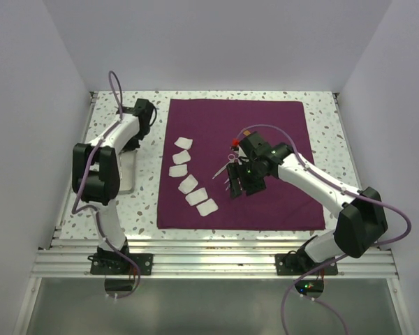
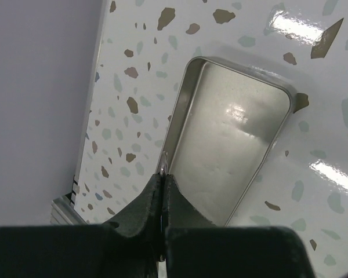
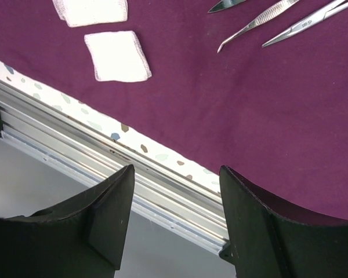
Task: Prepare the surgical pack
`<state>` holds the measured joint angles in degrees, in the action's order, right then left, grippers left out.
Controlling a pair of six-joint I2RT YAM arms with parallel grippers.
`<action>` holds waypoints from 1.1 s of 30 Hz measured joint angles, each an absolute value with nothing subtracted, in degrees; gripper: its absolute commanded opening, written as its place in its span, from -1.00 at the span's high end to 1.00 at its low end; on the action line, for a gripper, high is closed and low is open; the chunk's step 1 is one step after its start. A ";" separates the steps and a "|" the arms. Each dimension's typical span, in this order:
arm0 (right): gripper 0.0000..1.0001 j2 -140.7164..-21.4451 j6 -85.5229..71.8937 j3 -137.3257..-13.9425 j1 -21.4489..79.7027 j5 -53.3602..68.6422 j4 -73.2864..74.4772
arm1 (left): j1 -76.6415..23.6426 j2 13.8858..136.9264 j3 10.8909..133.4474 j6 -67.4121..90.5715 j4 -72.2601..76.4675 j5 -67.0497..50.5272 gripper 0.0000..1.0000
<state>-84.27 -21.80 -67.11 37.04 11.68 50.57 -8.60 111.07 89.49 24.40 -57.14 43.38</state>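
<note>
The maroon cloth (image 1: 265,132) lies flat in the middle of the table. Several white gauze squares (image 1: 188,183) lie in a line along its left part. Steel scissors and forceps (image 1: 223,167) lie near its centre. My right gripper (image 1: 237,187) hovers open and empty just right of them. In the right wrist view it (image 3: 177,179) is over the cloth's near edge (image 3: 249,104), with gauze (image 3: 117,56) and forceps (image 3: 255,23) beyond. The metal tray (image 1: 124,174) sits left of the cloth. My left gripper (image 2: 162,171) is shut above the tray.
An aluminium rail (image 3: 104,156) runs along the table's near edge. White walls close in the left, back and right sides. A small red-orange piece (image 1: 234,142) lies on the cloth behind my right gripper. The speckled tabletop (image 2: 122,116) shows around the tray.
</note>
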 measured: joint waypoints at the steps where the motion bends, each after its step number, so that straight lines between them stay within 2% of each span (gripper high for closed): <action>1: -0.29 -84.27 -21.80 -67.11 36.88 11.68 50.59 | -8.58 111.90 89.60 24.27 -56.60 43.48 1.00; 21: -0.29 -90.06 -22.04 -69.84 32.82 12.78 50.61 | -7.05 117.86 83.72 19.99 -47.20 40.95 0.99; 25: -0.29 -91.77 -22.72 -71.59 31.83 12.73 50.92 | -6.98 117.97 83.46 19.40 -47.03 40.23 0.63; 29: -0.27 -94.17 -24.88 -73.91 29.71 11.94 51.35 | -6.74 117.95 81.82 18.57 -45.89 39.00 0.12; 33: -0.25 -96.33 -28.05 -77.36 27.57 9.78 52.64 | -6.48 117.34 80.42 18.28 -46.04 38.61 -0.04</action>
